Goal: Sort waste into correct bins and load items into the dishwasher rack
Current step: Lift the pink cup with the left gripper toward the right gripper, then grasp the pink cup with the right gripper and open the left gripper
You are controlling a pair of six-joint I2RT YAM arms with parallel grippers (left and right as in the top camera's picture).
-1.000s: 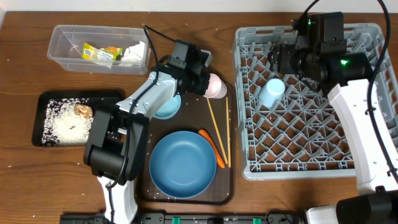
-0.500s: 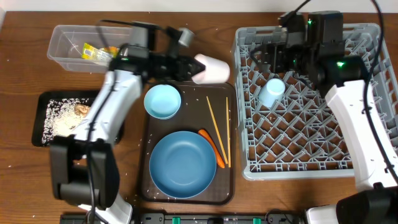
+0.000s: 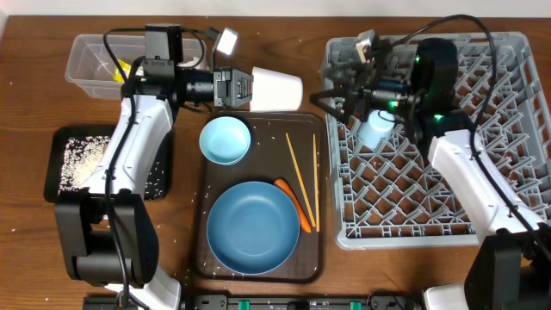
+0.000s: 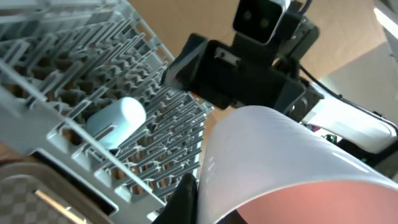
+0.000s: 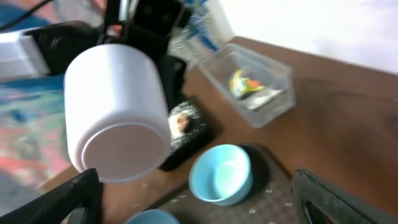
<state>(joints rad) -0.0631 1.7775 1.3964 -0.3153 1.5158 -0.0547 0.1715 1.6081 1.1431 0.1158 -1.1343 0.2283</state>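
The pale pink cup [image 3: 277, 89] hangs on its side in the air above the table, between the clear tub and the dishwasher rack [image 3: 448, 198]. My left gripper [image 3: 252, 88] is shut on its rim; in the left wrist view the cup [image 4: 280, 158] fills the frame beside one dark finger [image 4: 186, 194]. My right gripper [image 3: 334, 100] stands open at the rack's left edge, facing the cup [image 5: 118, 109], empty. A light-blue cup [image 3: 376, 129] lies in the rack. The bowl [image 3: 225, 139], blue plate [image 3: 253, 226], carrot [image 3: 294, 205] and chopsticks [image 3: 301, 176] lie on the brown tray.
The clear tub [image 3: 90, 58] at the back left holds a yellow-green wrapper [image 3: 127, 71], partly hidden by my left arm. The black tray [image 3: 67, 138] at the left holds white rice [image 3: 77, 168]. The brown serving tray [image 3: 200, 250] fills the middle front.
My left arm carried the pink cup back and slightly left. My right gripper opened wider and swung left, over the rack, to face the cup.
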